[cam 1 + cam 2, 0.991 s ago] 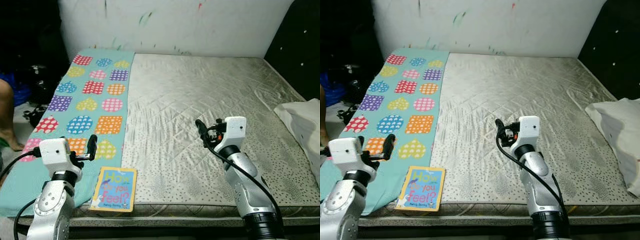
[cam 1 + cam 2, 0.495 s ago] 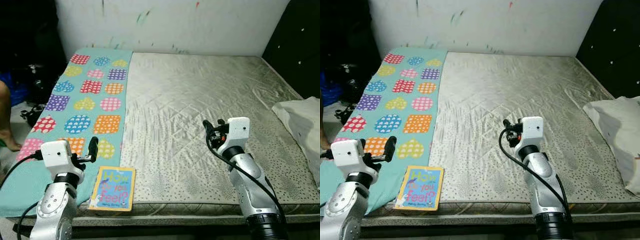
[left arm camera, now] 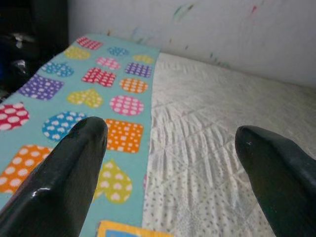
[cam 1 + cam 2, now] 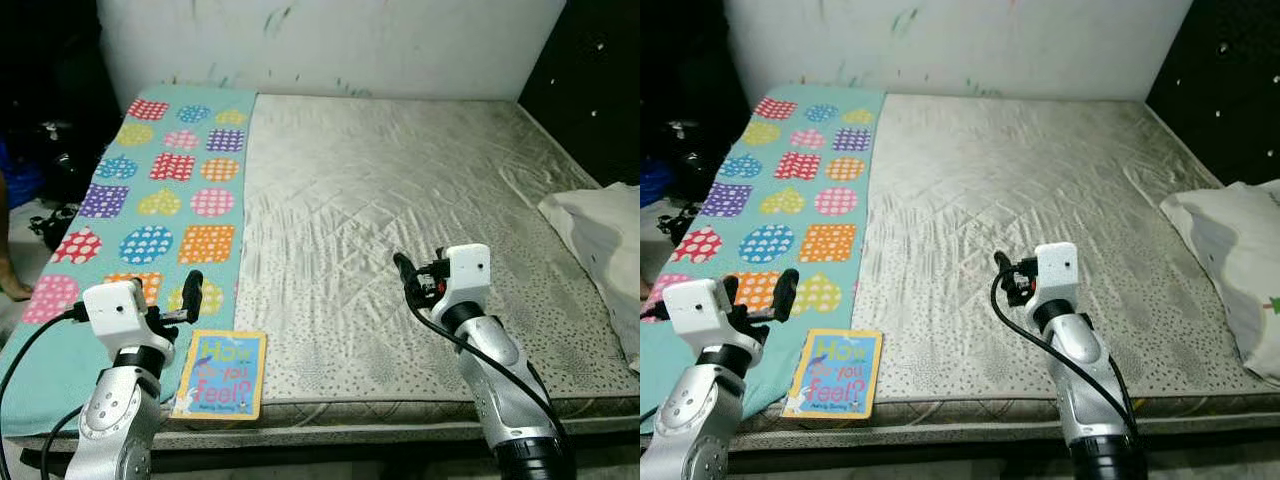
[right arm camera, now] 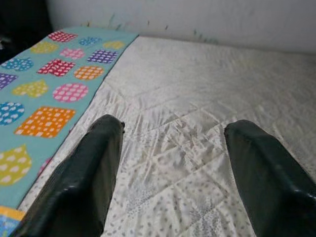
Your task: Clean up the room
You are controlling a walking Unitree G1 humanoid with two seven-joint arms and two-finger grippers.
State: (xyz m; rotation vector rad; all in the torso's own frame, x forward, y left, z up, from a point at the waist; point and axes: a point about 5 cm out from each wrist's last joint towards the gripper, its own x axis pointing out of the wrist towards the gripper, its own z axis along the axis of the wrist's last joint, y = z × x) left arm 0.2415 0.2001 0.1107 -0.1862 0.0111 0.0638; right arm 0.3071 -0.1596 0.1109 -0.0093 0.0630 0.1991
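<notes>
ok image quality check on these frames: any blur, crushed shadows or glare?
Eye views: sharp and evenly lit on the mattress, but the far left and right corners go almost black. Left wrist view: soft, both fingers out of focus with a small glint. Right wrist view: fingers blurred, the quilting fairly crisp.

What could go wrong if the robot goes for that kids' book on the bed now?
The book lies flat at the mattress's near edge, so a push from the open left gripper might slide it off onto the floor. It rests partly on the patterned teal blanket, and fingers digging under it could snag and drag the cloth. The right gripper hovers well to the side, likely too far to help.
</notes>
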